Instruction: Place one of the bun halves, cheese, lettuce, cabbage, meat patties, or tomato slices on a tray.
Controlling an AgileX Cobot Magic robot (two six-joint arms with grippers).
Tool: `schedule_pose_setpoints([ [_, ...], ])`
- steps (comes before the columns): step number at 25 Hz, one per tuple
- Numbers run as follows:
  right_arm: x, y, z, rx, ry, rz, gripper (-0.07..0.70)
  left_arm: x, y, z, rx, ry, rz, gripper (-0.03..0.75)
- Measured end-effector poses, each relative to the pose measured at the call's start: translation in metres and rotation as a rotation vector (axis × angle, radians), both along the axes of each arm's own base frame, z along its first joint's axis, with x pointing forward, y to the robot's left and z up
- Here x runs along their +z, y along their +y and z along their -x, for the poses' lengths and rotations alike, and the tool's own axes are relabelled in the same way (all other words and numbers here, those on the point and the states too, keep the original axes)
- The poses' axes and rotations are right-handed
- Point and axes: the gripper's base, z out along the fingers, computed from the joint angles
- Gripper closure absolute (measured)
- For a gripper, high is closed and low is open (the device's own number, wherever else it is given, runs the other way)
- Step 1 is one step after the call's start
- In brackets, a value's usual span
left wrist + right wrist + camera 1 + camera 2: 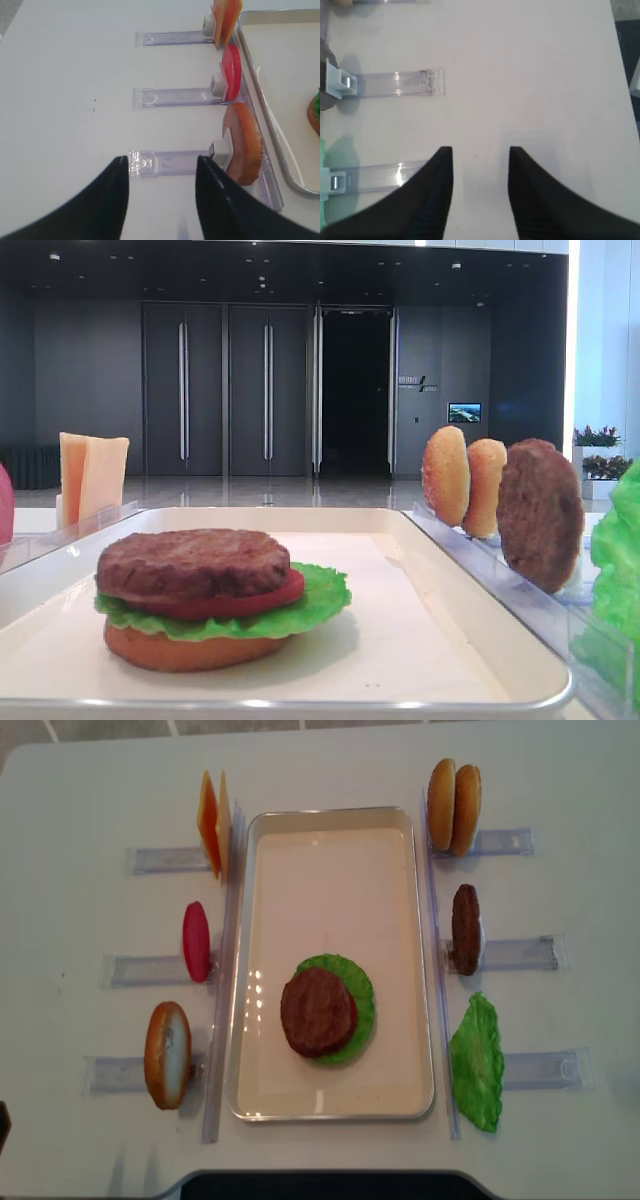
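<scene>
While parted and empty, ease left claw ahead and rightward onto the bun half standing edgewise beside the tray.

Beyond the white table you faced a dim hall with a dark grey far wall. Tall double doors with long vertical handles stood left of centre, and next to them on the right an open doorway was black inside. Further right, a small lit screen glowed on the wall. At the far right, daylight fell on potted red flowers. The floor was glossy and reflective.
</scene>
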Motion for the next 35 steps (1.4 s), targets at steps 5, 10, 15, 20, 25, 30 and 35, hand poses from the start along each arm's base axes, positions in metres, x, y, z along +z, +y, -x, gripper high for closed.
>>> schedule_pose_setpoints([
  [5, -0.006, 0.0, 0.031, 0.001, -0.114, 0.001, 0.346, 0.0, 0.0, 0.0, 0.0, 0.0, 0.0, 0.379],
  [10, -0.02, 0.0, 0.056, -0.01, -0.186, -0.009, 0.346, 0.0, 0.0, 0.0, 0.0, 0.0, 0.0, 0.379],
  [15, -0.034, 0.0, 0.083, -0.001, -0.28, -0.023, 0.346, 0.0, 0.0, 0.0, 0.0, 0.0, 0.0, 0.379],
  [20, -0.042, 0.0, 0.105, -0.002, -0.352, -0.026, 0.346, 0.0, 0.0, 0.0, 0.0, 0.0, 0.0, 0.379],
  [25, -0.05, 0.0, 0.11, -0.003, -0.328, -0.026, 0.346, 0.0, 0.0, 0.0, 0.0, 0.0, 0.0, 0.386],
  [30, -0.05, 0.0, 0.111, -0.003, -0.339, -0.026, 0.346, 0.0, 0.0, 0.0, 0.0, 0.0, 0.0, 0.388],
  [35, -0.051, -0.001, 0.12, -0.003, -0.392, -0.028, 0.346, 0.0, 0.0, 0.0, 0.0, 0.0, 0.0, 0.388],
])
